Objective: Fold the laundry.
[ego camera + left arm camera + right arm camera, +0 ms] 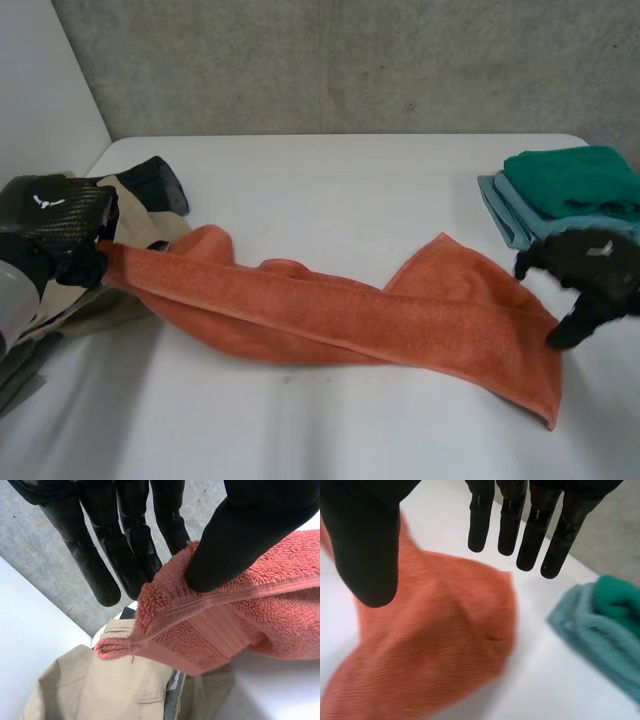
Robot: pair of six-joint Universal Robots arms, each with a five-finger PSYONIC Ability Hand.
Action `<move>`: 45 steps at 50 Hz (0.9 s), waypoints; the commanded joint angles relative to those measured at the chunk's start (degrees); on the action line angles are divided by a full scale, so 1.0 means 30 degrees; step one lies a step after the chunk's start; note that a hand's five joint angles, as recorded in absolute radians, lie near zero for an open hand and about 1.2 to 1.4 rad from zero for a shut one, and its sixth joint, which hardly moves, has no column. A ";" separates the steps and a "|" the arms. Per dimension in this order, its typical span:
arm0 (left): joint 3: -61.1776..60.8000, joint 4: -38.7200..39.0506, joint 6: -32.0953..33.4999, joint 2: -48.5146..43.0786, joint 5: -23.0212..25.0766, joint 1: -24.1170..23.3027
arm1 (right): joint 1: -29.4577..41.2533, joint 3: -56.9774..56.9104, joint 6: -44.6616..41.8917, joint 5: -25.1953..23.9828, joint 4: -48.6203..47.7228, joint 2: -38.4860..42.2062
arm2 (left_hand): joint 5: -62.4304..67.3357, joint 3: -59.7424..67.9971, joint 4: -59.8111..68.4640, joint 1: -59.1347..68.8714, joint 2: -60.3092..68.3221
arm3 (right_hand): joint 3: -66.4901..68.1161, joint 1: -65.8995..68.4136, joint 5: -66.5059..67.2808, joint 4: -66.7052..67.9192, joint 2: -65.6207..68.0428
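In the head view, 1 orange towel [330, 320] lies stretched across the white table [330, 180], its left end raised. 2 folded towels are stacked at the right, a green towel [575, 180] on a light-blue towel [503, 212]. A beige garment [135, 215] and a black garment [158, 182] lie heaped at the left. The left hand [55, 225] grips the towel's left corner. The right hand [590, 275] is over its right end. Each hand bears 1 small white mark, unreadable.

In the left wrist view, the thumb [240, 535] pinches that corner against the fingers [105, 570], above the beige garment.

In the right wrist view, straight fingers [535, 535] spread wide from the thumb above the towel, holding nothing.
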 commanded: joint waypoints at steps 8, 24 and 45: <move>0.0139 0.1413 -0.0175 -0.2772 -0.0060 -0.0075 | -0.0223 0.8062 -0.2576 -0.1711 -0.6451 0.0174 | 0.4152 0.3984 0.3698 0.5488 0.3842 | -0.1520 -0.0470 -0.1576 -0.1549 -0.1657; -0.0007 0.2086 -0.0644 -0.3799 -0.0060 -0.0075 | -0.0077 0.9267 -0.2812 -0.1507 -0.9526 0.2044 | 0.4152 0.3984 0.3698 0.5488 0.3842 | -0.1128 -0.0078 -0.1184 -0.1157 -0.1265; -0.0007 0.2146 -0.0615 -0.4209 -0.0001 -0.0046 | -0.0018 0.8154 -0.3722 -0.1302 -1.1960 0.4392 | 0.4152 0.3984 0.3698 0.5488 0.3842 | 0.3749 0.4799 0.3693 0.3720 0.3612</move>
